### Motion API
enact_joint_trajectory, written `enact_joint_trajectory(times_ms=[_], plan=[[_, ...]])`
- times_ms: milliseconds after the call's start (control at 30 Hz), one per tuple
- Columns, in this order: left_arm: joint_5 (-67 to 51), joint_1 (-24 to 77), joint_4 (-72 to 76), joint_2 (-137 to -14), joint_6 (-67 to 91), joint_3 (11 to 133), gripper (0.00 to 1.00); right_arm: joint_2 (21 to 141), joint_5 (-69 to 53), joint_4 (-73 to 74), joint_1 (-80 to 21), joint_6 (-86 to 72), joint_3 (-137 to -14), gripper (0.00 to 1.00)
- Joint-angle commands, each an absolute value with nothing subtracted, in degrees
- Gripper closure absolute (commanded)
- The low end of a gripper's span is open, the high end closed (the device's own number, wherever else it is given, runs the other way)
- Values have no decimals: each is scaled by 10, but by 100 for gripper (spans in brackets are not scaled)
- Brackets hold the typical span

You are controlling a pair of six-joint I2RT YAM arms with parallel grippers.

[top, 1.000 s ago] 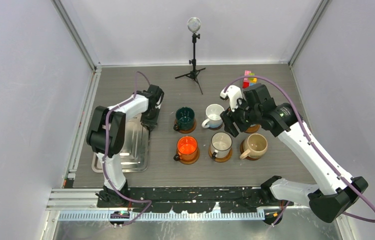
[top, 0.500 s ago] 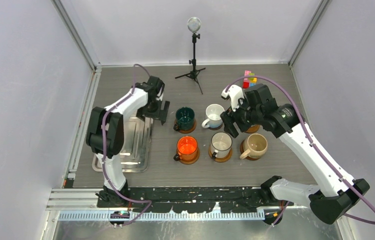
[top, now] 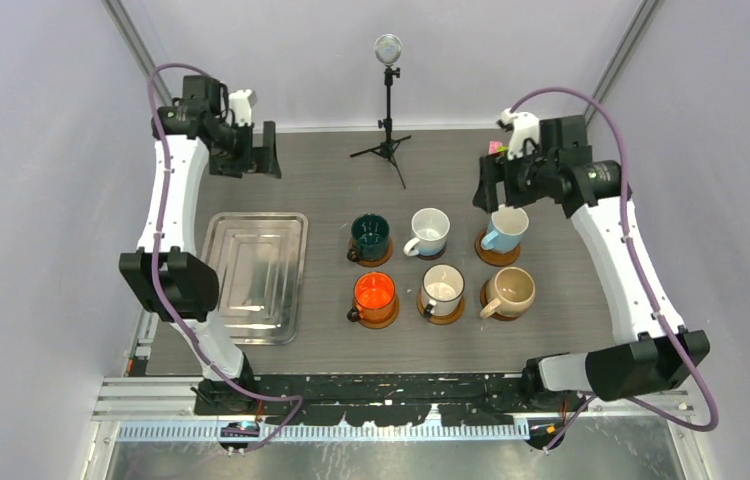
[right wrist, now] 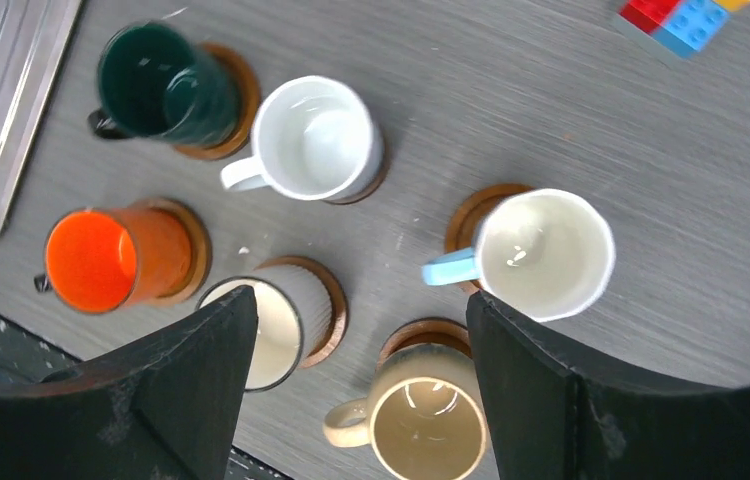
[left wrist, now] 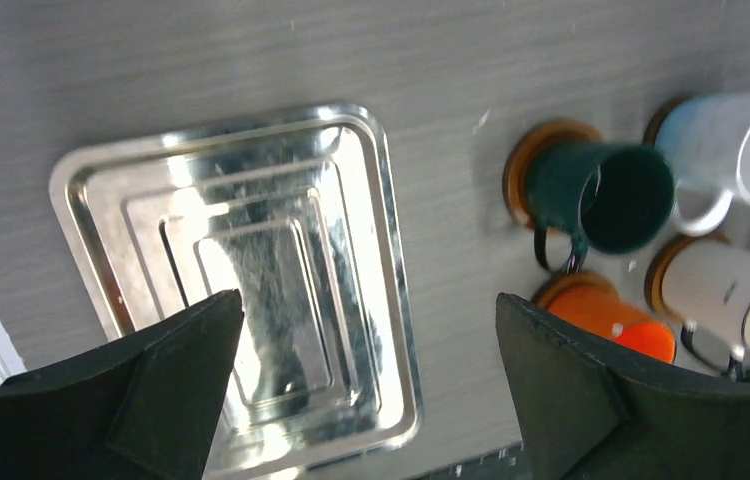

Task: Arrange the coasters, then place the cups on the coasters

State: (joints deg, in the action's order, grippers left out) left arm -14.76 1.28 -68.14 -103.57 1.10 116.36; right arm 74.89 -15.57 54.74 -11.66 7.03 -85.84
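Observation:
Six cups stand in two rows, each on a round wooden coaster [top: 480,250]. The back row is dark green [top: 370,237], white [top: 430,231] and light blue [top: 504,230]. Orange [top: 374,293], white with a dark rim [top: 442,286] and beige [top: 511,290] make up the front row. My left gripper [top: 256,152] hangs high at the back left, open and empty, looking down at the tray's right side. Above and behind the light blue cup [right wrist: 546,250], my right gripper [top: 496,185] is open and empty too. All six cups show in its wrist view.
A silver tray [top: 251,300] lies left of the cups with nothing on it. A small tripod stand [top: 388,100] is at the back middle. Coloured bricks [top: 499,152] sit at the back right, behind the right gripper.
The left gripper opened and rose from the tray's far right corner to the back left. The right gripper widened and lifted back off the light blue cup, which now stands uncovered on its coaster.

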Motion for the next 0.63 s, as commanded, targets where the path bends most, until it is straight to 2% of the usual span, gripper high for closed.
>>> enact_joint_trajectory(times_ms=[0,267,367,600], plan=[[-229,-33,-775,-1003,-49,1121,0,773,-209,553,-25,40,-905,19],[-196,-50,-724,-892,-69,934,0,820,-251,565,158,32,-909,19],[-205,-49,-714,-876,-60,894,0,823,-249,564,177,27,-902,19],[-222,-49,-701,-851,-76,891,0,820,-235,561,179,21,-889,19]])
